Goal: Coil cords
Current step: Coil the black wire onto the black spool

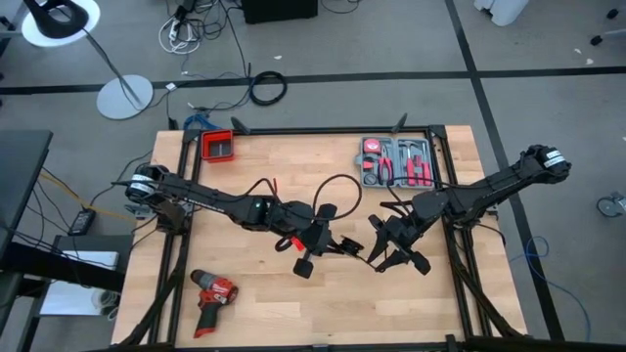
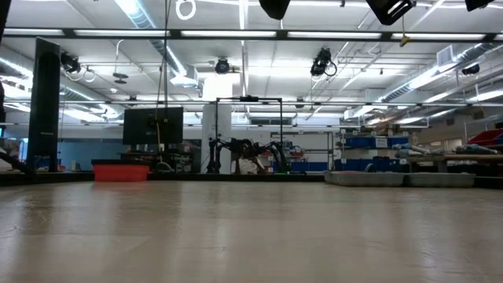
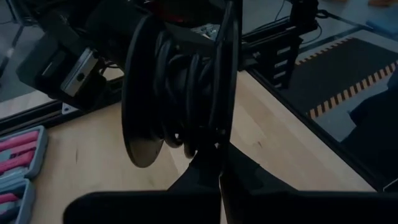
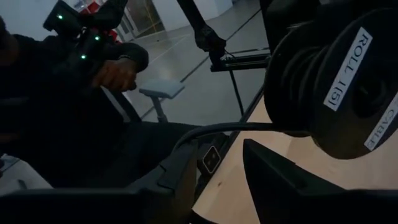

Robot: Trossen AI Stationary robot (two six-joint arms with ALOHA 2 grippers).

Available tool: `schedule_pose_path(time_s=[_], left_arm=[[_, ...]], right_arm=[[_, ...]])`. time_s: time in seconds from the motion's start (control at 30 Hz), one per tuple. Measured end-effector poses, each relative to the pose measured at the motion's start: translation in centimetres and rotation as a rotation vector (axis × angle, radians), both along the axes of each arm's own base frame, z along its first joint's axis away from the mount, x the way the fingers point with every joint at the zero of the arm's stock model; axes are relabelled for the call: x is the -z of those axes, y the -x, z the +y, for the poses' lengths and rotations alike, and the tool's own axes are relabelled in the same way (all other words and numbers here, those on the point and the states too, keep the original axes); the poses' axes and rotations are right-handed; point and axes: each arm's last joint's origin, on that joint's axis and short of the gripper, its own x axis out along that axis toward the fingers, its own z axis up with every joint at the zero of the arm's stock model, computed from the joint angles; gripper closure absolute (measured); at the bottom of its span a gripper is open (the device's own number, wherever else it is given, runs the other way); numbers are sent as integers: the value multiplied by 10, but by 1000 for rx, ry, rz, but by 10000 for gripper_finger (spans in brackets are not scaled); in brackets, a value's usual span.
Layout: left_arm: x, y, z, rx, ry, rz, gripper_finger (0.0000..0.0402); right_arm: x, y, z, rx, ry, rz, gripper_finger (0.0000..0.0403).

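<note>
A black reel (image 3: 180, 93) with two round discs has the thin black cord (image 3: 186, 81) wound around its core. It hangs over the middle of the wooden table (image 1: 264, 313), and my left gripper (image 3: 216, 177) is shut at its lower edge. A loose loop of my left arm's own cable arcs over the table behind the reel. In the right wrist view the reel (image 4: 336, 81) bears a white label, and a strand of cord (image 4: 236, 127) runs off it. My right gripper (image 4: 217, 180) stands open just right of the reel (image 1: 342, 244), with its fingers below that strand. My left gripper has its two fingers shut together at the reel's lower edge (image 3: 214, 149), beside one disc. Whether they pinch the disc's rim or the wound cord, I cannot tell. The fingers come nearly level from the table's left. The reel stands on edge, clear of the table.
A red drill (image 1: 210, 293) lies near the front left. A grey tool case (image 1: 396, 161) sits at the back right and a red bin (image 1: 218, 147) at the back left. Black frame rails (image 1: 450, 186) edge the table. A person's hand (image 4: 115, 74) shows beyond the table.
</note>
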Motion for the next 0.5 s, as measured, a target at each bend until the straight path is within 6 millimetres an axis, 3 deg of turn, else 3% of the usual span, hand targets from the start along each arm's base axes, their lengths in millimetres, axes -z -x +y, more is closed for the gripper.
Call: schedule_pose_path(time_s=[0.5], left_arm=[[8,3,-2,-2,-29,73,402]], right_arm=[[-12,1,1,-39,-53,-109,250]])
